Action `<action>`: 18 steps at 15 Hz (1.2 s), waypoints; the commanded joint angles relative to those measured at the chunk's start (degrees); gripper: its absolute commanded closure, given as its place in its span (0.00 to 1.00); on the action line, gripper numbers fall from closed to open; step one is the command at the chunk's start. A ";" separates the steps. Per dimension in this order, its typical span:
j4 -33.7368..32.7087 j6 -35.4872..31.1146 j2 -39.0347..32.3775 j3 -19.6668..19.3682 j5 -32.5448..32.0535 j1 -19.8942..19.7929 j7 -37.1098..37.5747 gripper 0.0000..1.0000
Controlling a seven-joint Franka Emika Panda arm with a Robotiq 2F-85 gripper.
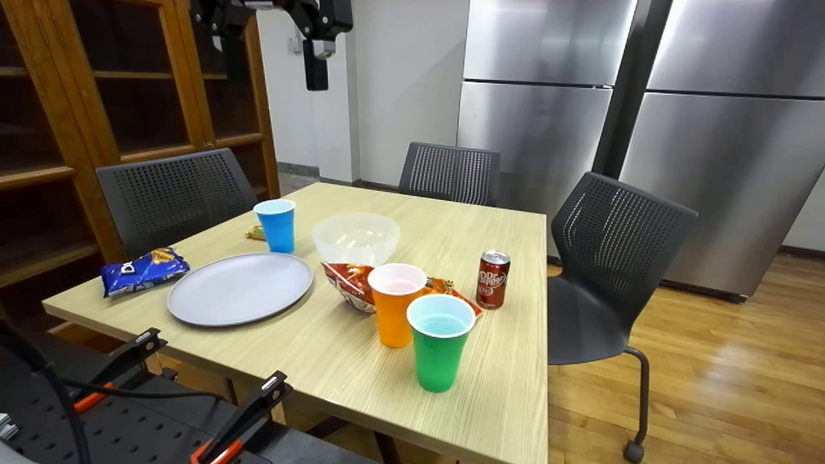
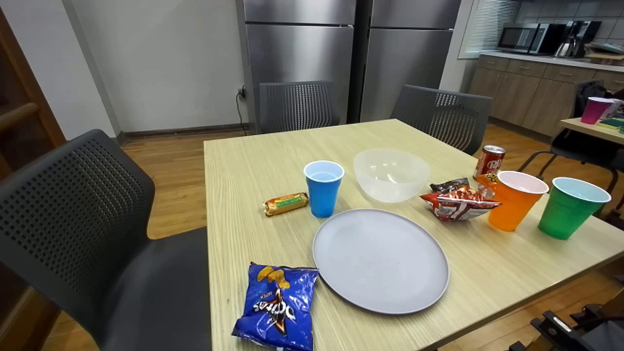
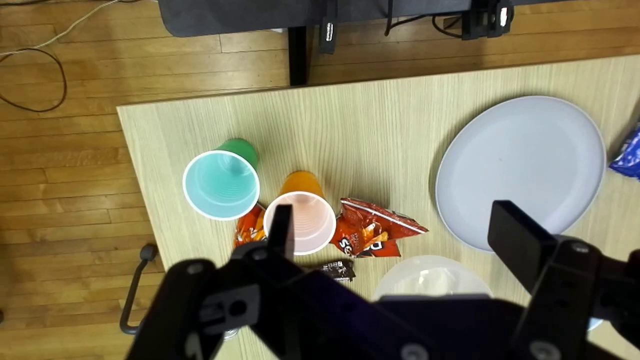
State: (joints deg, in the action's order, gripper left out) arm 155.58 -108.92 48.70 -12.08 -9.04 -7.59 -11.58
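The gripper (image 3: pixel 392 217) hangs empty, jaws spread, higher than the grey plate (image 2: pixel 380 261). The red chip bag (image 2: pixel 456 204) lies near that plate; a misaligned descent could topple the orange cup (image 2: pixel 516 204), farther from the plate.

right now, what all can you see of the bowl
The bowl is whitish and translucent, like frosted plastic, with rounded sides and a wide mouth. Light glints show inside. It stands upright on the table, between the blue cup and the red chip bag, near the plate. Whether the bag touches it is unclear.
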 commanded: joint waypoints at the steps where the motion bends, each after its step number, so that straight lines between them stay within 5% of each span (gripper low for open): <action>1: 0.05 -4.03 -3.03 0.70 1.03 -0.85 3.93 0.00; 18: -3.30 -18.23 -27.79 1.93 8.80 -1.18 16.81 0.00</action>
State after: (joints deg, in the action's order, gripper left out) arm 155.28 -125.85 27.13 -11.88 -1.87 -7.61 2.59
